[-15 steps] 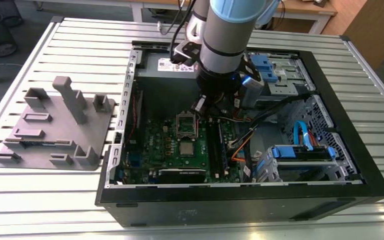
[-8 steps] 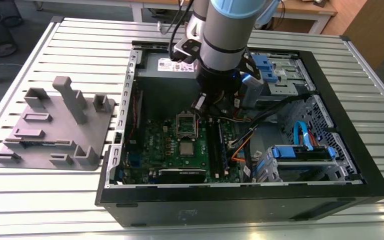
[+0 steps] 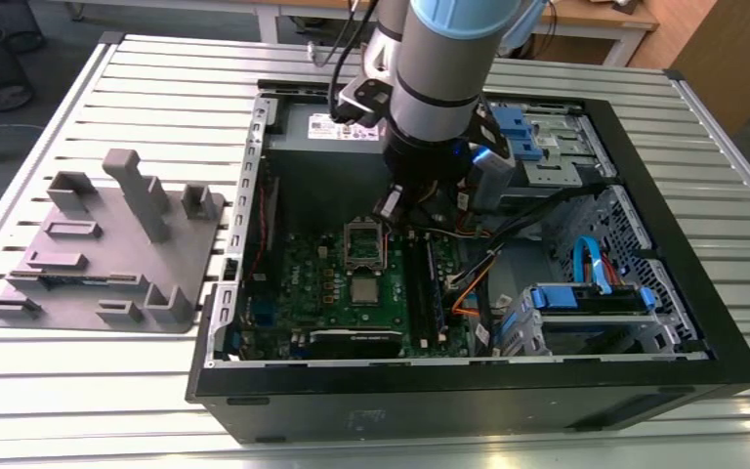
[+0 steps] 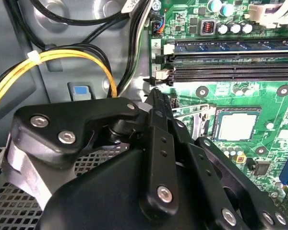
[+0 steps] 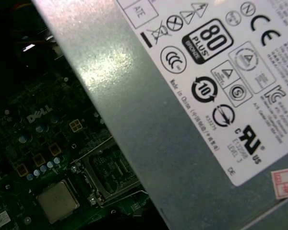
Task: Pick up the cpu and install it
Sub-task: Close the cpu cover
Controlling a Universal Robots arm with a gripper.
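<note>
Presently, cpu [image 4: 236,126] seated on green motherboard [image 4: 269,72], tool [image 4: 156,96] closed, empty.

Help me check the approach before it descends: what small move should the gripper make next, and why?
Probably a short sideways shift to bring the gripper over the cpu. In the second wrist view its tip sits near the ends of the memory slots, off to one side of the cpu, which lies flat on the green board, apart from it.
</note>
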